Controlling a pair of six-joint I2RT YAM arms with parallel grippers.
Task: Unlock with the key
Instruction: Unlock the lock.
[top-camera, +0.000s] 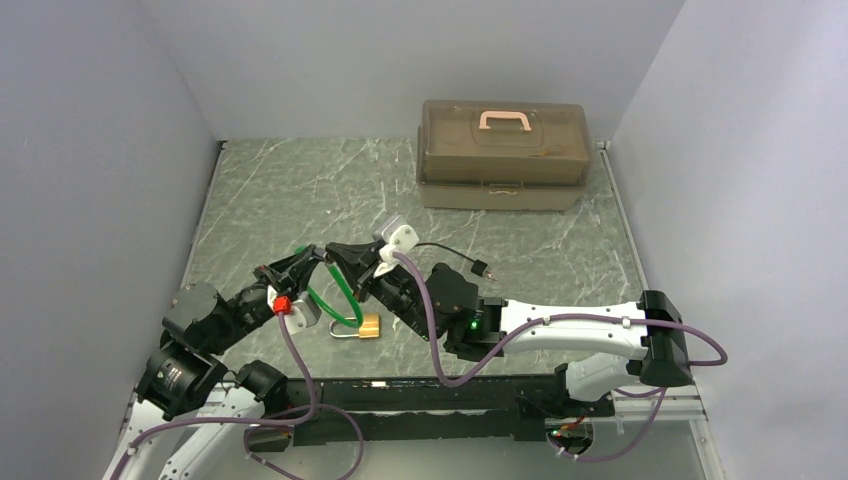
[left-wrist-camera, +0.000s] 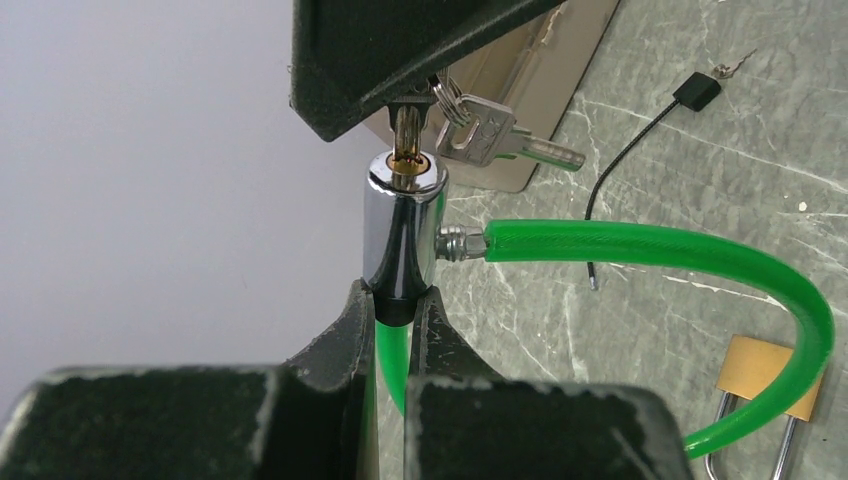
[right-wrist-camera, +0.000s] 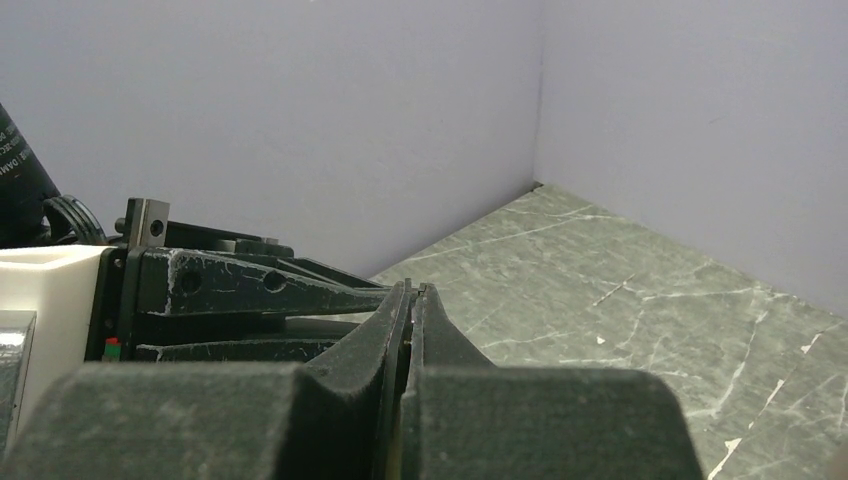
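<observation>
In the left wrist view the chrome lock cylinder (left-wrist-camera: 403, 225) of a green cable lock (left-wrist-camera: 650, 245) stands upright. My left gripper (left-wrist-camera: 400, 295) is shut on the cylinder's lower end. The key (left-wrist-camera: 405, 135) sits in the keyhole at the cylinder's top. The black fingers (left-wrist-camera: 400, 50) of my right gripper pinch its head from above. Spare silver keys (left-wrist-camera: 490, 135) dangle from the same ring. From above, the left gripper (top-camera: 295, 268) and right gripper (top-camera: 335, 253) meet tip to tip over the table's left middle. In the right wrist view the right gripper (right-wrist-camera: 410, 292) is pressed shut, the key hardly visible.
A brass padlock (top-camera: 370, 326) with a silver shackle lies on the marble table inside the green cable's loop (top-camera: 335, 310). A brown toolbox (top-camera: 500, 155) with a pink handle stands at the back. A thin black lead with a plug (top-camera: 478, 268) lies right of the grippers. Grey walls enclose the table.
</observation>
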